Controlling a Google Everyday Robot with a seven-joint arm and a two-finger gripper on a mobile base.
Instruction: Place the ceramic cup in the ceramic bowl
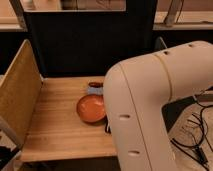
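Observation:
The ceramic bowl [91, 108], shallow, glossy and orange-brown, sits on the wooden table [55, 125] near its middle. Just behind it lies a small light-blue object with a dark reddish-brown part on its far side [95, 90], partly covered by my arm; it may be the ceramic cup, but I cannot tell. My big white arm [150, 105] fills the right of the view and overlaps the bowl's right edge. The gripper is hidden behind the arm, somewhere to the right of the bowl. The bowl's inside is empty.
A tall wooden side panel [17, 95] stands along the table's left edge. A dark panel [85, 45] closes the back. Black cables [192, 137] lie on the floor at the right.

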